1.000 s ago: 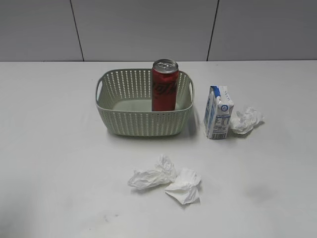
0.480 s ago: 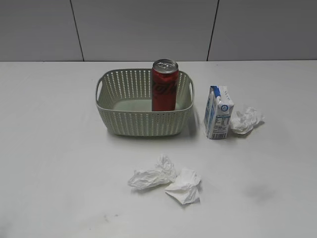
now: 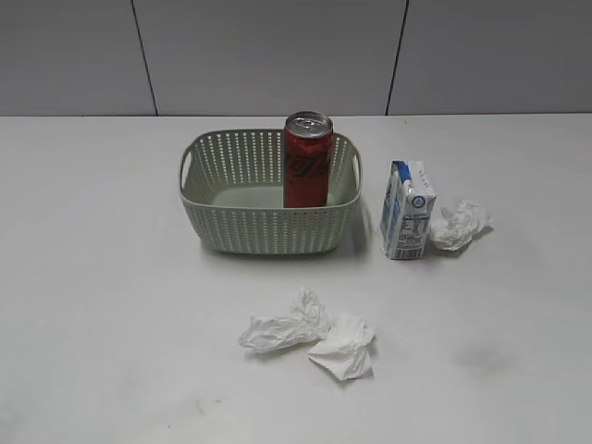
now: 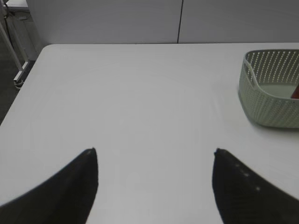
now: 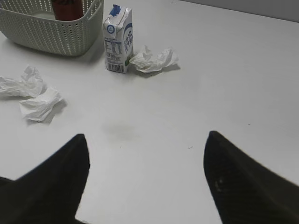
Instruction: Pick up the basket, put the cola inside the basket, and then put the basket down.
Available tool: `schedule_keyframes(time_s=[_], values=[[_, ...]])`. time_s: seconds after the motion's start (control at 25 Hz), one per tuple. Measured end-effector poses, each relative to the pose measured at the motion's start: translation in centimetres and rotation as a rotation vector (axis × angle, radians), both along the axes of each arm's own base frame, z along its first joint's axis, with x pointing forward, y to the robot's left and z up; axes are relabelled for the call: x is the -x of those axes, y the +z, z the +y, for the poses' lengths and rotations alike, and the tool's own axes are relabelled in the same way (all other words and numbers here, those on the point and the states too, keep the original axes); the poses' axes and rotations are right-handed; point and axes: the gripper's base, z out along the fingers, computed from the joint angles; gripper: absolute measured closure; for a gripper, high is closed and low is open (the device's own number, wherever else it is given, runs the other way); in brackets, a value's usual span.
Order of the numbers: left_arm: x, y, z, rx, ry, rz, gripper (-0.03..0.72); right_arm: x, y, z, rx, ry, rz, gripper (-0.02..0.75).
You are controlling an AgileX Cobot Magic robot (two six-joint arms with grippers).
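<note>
The pale sage-green basket [image 3: 242, 227] stands on the white table, a little behind its middle. The red cola can [image 3: 307, 159] stands upright inside it, at the right end. The basket also shows at the right edge of the left wrist view [image 4: 261, 105] and at the top left of the right wrist view [image 5: 44, 30], with the can's base [image 5: 68, 8] just visible. My left gripper [image 4: 155, 151] is open and empty over bare table, left of the basket. My right gripper [image 5: 146, 135] is open and empty, in front of the carton. Neither gripper shows in the exterior view.
A white-and-blue carton [image 3: 406, 222] stands right of the basket, with a crumpled tissue [image 3: 460, 225] beside it. Two more crumpled tissues [image 3: 310, 335] lie in front of the basket. The table's left edge [image 4: 23, 84] shows in the left wrist view.
</note>
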Motion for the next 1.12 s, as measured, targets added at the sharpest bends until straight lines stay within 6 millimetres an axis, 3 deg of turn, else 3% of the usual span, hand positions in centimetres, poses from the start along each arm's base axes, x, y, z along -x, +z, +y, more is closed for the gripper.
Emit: schedule_keyframes(time_s=[0.24, 0.44, 0.92, 1.12], values=[[1.9, 0.0, 0.6, 0.018, 0.006, -0.084, 0.11, 0.0, 0.0, 0.0, 0.0, 0.0, 0.0, 0.146], [2.6, -0.9, 0.9, -0.032, 0.012, 0.029, 0.119, 0.0, 0.0, 0.0, 0.001, 0.0, 0.0, 0.146], [2.6, -1.5, 1.0, -0.066, 0.018, 0.057, 0.121, 0.0, 0.0, 0.0, 0.0, 0.0, -0.001, 0.146], [2.7, -1.5, 1.0, -0.062, 0.136, 0.061, 0.121, 0.0, 0.0, 0.0, 0.0, 0.0, -0.001, 0.146]])
